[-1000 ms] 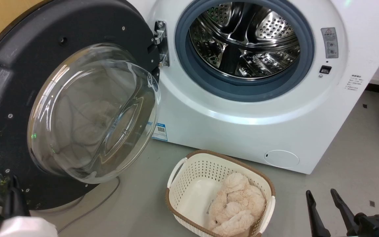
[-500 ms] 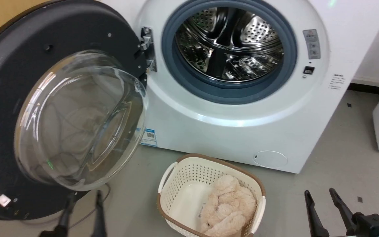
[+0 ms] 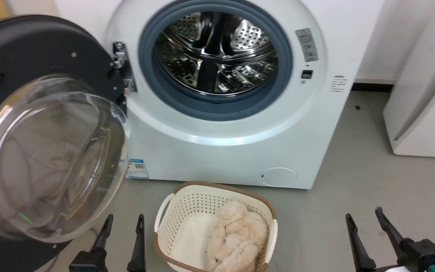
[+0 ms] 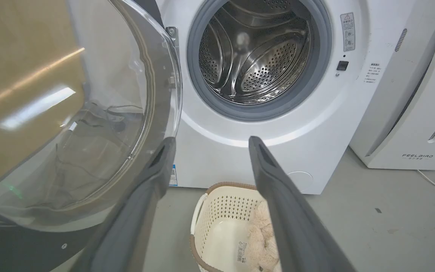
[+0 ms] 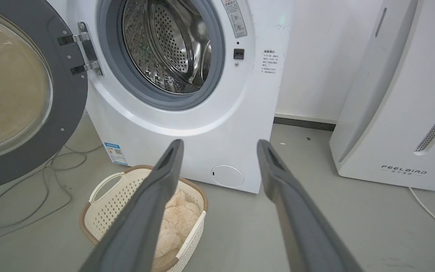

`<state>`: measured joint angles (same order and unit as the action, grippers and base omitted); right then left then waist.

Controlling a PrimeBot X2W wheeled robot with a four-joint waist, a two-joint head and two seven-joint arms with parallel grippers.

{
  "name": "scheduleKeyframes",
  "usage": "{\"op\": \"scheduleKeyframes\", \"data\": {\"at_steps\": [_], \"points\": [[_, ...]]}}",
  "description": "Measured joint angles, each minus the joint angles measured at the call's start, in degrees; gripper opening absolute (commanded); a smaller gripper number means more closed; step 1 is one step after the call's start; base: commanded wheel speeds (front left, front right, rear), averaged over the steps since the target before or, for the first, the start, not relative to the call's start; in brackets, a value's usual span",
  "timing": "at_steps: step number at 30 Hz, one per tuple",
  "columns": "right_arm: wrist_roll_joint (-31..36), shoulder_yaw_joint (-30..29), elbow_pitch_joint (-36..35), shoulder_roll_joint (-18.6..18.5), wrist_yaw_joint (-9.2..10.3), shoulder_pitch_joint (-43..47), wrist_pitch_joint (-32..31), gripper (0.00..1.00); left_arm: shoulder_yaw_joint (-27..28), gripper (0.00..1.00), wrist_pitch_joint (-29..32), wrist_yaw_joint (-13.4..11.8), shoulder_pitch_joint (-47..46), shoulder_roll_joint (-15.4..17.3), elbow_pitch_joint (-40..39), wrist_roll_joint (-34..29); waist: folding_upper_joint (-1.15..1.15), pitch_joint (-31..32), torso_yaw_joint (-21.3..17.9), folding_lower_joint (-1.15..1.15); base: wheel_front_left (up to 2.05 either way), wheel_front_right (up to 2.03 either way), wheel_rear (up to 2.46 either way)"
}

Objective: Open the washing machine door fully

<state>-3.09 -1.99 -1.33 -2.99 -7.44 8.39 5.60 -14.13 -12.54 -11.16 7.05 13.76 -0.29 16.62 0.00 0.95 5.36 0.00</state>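
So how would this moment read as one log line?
door: wide open | left gripper: open, empty | right gripper: open, empty | basket: on floor

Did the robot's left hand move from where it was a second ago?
Yes. The left hand has come away from the lower rim of the washing machine door and moved right, toward the basket.

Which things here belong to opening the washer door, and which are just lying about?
Job: washing machine door, swung wide; washing machine; left gripper, open, near the door's lower edge.
Lying about: laundry basket; fluffy beige fabric in it; white FEELBIRD appliance; right gripper, open, holding nothing.
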Motion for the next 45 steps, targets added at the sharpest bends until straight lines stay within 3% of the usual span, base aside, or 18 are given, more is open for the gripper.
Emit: {"op": "scheduleKeyframes", "data": {"at_steps": [10, 11, 45], "points": [[0.0, 0.3, -1.0, 0.0, 0.0, 0.7, -0.6, 1.0, 0.3, 1.0, 0.0, -0.8, -0.3, 0.0, 1.9, 0.2, 0.0, -0.3, -2.4, 0.0, 0.0, 0.0, 0.0], [0.0, 0.3, -1.0, 0.0, 0.0, 0.7, -0.6, 0.0, 0.4, 0.0, 0.0, -0.8, -0.3, 0.0, 2.0, 0.2, 0.0, -0.3, -2.4, 0.0, 0.0, 0.0, 0.0], [0.6, 0.6, -0.6, 0.0, 0.0, -0.7, -1.8, 0.0, 3.5, 0.0, 2.9, 1.9, -1.2, -2.5, 1.7, -3.5, 0.0, -0.5, -3.1, 0.0, 0.0, 0.0, 0.0]]}}
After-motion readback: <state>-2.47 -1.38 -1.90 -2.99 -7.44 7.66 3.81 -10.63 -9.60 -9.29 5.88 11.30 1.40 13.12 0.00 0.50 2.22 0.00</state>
